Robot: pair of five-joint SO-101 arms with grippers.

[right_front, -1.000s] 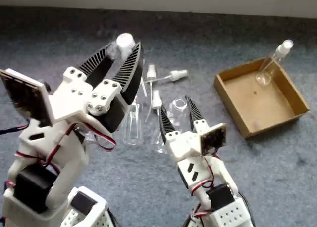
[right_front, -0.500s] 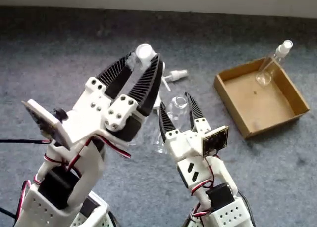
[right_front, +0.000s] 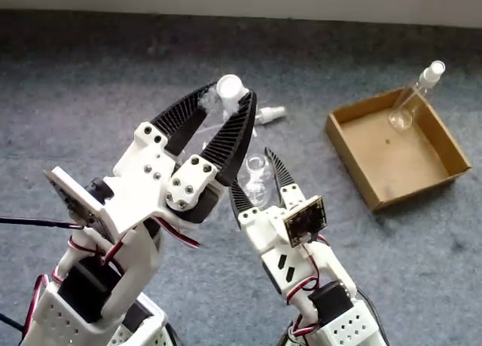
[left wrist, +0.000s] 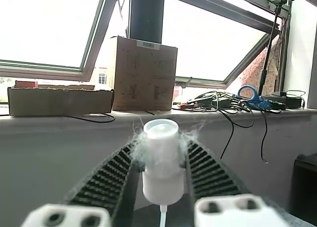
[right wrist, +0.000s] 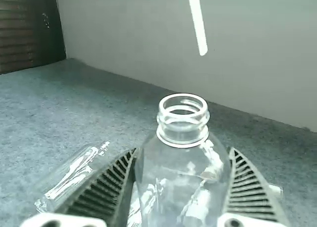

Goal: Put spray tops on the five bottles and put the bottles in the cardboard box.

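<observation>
Grey-carpeted bench | cardboard box on the right of the high view, capped bottle leaning on its far rim | left end effector up off the bench, pinching spray top | right end effector clamped round open-necked bottle, neck up | dip tube hangs above that neck, apart

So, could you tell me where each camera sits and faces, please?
High view: fixed overhead, looking down at the table, both arms and the cardboard box.
Left wrist view: on the left arm, looking past the left gripper and its spray top toward a window.
Right wrist view: on the right arm, looking past the right gripper at its bottle.
Shared: the high view also shows that spray top and bottle.
</observation>
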